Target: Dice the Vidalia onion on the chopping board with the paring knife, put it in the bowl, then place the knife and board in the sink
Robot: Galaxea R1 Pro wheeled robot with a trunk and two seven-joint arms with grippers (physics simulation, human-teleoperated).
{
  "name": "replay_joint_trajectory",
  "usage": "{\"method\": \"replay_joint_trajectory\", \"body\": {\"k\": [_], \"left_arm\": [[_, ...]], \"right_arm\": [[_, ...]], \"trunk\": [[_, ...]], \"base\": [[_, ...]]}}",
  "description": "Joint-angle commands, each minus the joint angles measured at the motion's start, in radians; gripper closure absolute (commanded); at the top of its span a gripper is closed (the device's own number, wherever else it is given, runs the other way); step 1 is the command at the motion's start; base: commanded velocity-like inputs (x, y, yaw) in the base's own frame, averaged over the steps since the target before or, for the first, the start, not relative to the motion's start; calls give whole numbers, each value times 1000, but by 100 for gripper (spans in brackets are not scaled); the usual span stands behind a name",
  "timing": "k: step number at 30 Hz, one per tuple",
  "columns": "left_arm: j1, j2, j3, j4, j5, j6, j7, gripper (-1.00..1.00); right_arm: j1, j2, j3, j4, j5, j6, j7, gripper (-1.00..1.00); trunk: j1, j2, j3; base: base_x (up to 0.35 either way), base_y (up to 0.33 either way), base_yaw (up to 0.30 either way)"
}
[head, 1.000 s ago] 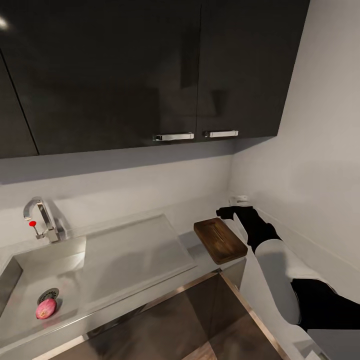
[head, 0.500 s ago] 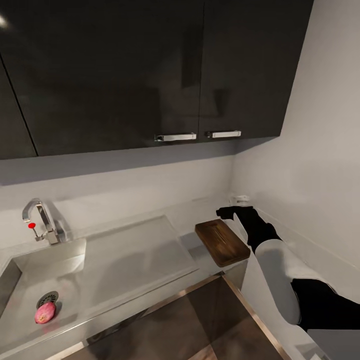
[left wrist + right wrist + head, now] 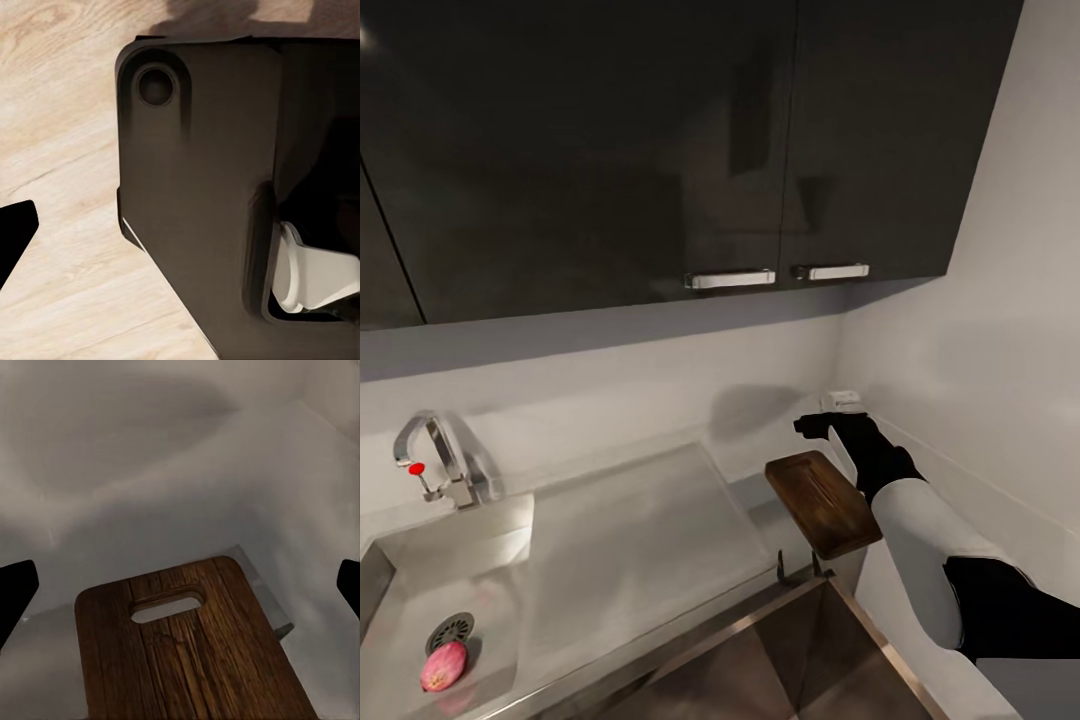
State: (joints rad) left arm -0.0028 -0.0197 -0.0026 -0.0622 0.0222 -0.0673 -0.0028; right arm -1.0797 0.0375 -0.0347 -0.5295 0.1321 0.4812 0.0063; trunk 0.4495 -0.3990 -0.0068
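Over at the right, my view is moving in closer to the counter; the board (image 3: 823,503) is lying beside my right fingers (image 3: 180,585), spread wide, while the onion (image 3: 443,666) is waiting in the sink (image 3: 420,560).

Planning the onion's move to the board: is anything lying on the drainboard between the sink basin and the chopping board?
Nothing visible does. The onion sits by the sink drain; the drainboard stretch to the chopping board looks bare.
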Motion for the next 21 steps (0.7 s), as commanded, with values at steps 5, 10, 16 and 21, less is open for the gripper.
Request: {"method": "replay_joint_trajectory", "body": {"k": [5, 10, 16, 21], "left_arm": [[0, -1, 0, 2, 2, -3, 0, -100], [0, -1, 0, 11, 2, -3, 0, -100], [0, -2, 0, 13, 2, -3, 0, -100], [0, -2, 0, 13, 2, -3, 0, -100]], "right_arm": [[0, 0, -4, -1, 9, 5, 1, -100], [0, 1, -4, -1, 9, 5, 1, -100], [0, 1, -4, -1, 9, 5, 1, -100], [0, 1, -4, -1, 9, 5, 1, -100]], "trunk": [[0, -1, -1], [0, -1, -1], [0, -1, -1], [0, -1, -1]], "base": [[16, 4, 0], [145, -28, 0], [198, -47, 0], [34, -6, 0]]}}
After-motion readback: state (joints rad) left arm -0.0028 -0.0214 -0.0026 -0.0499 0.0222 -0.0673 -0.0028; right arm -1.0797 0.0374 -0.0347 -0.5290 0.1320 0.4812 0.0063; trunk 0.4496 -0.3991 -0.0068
